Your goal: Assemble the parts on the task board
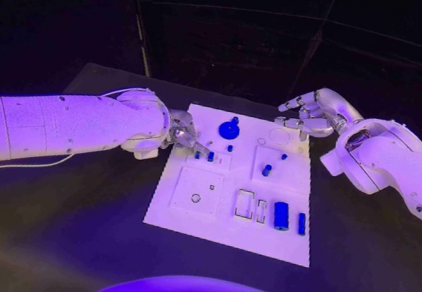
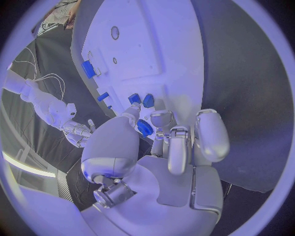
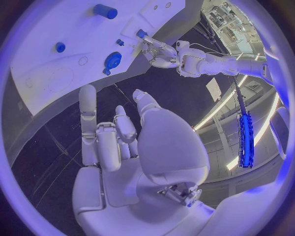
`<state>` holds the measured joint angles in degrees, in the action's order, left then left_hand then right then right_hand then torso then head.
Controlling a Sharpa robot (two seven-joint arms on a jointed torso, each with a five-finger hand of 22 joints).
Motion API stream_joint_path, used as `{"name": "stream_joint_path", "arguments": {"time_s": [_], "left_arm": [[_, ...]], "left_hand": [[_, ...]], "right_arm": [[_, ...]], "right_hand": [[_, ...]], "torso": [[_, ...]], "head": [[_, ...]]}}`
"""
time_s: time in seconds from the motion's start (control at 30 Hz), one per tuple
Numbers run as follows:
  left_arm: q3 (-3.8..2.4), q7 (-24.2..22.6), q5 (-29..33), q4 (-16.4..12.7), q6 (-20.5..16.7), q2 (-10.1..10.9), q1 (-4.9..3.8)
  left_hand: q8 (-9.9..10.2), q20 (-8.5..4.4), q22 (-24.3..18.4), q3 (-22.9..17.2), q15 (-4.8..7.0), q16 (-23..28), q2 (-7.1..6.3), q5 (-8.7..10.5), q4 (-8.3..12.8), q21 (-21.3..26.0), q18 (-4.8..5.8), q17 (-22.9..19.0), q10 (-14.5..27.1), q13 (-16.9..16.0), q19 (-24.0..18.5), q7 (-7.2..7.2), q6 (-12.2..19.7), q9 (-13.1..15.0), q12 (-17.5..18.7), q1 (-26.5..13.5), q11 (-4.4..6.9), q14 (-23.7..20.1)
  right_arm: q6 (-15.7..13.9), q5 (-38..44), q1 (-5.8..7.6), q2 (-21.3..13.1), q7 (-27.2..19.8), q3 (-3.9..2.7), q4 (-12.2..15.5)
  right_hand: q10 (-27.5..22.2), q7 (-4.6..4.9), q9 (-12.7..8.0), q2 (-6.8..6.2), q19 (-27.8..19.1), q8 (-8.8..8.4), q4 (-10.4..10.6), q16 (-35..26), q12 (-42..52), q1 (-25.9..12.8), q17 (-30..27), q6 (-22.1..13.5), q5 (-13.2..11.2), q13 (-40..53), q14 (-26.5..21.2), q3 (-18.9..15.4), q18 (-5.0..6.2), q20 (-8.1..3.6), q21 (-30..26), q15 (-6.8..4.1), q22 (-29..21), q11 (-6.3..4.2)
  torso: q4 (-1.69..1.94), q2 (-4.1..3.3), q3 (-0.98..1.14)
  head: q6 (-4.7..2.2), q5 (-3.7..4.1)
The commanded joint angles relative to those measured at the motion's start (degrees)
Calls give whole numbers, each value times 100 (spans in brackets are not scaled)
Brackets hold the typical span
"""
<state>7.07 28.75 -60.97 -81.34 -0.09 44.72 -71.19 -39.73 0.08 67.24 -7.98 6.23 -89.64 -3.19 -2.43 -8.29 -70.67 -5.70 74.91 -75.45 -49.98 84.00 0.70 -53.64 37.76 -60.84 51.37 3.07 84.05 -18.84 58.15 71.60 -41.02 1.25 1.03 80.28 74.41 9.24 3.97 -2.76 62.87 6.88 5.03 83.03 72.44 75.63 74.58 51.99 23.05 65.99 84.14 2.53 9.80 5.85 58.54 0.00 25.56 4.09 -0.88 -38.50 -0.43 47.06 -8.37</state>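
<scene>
The board point(image 1: 222, 230) lies nearest; small blue pegs point(image 1: 203, 155) sit at the left hand's point(image 1: 180, 132) fingertips, which look empty. They seem light, stiff, slippery; pinch the sides. The right hand point(image 1: 312, 111) hangs loosely curled, grasping nothing.

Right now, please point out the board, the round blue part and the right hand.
board point(image 1: 183, 221): head view, bare near corner.
round blue part point(image 1: 228, 130): head view, its middle.
right hand point(image 1: 312, 111): head view, its middle.
</scene>
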Motion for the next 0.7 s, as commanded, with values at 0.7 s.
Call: {"name": "stream_joint_path", "arguments": {"time_s": [0.7], "left_arm": [[-92,-2533,587,145,-1478,-242,-154]], "left_hand": [[813,430,-3130,398,-564,2483,429,-16,553,3394,-384,-1730,2429,1707,-1507,728,1332,-649,1847,2145,-690,-997]], "right_arm": [[12,-11,-4,28,-37,-3,-14]], "right_hand": [[-51,6,-7,45,-47,16,35,-23,-17,16,-6,-26,12,-7,267,-10,77,-14,-38,-33,-21,7]], "torso": [[2,-5,9]], "head": [[-47,82]]}}
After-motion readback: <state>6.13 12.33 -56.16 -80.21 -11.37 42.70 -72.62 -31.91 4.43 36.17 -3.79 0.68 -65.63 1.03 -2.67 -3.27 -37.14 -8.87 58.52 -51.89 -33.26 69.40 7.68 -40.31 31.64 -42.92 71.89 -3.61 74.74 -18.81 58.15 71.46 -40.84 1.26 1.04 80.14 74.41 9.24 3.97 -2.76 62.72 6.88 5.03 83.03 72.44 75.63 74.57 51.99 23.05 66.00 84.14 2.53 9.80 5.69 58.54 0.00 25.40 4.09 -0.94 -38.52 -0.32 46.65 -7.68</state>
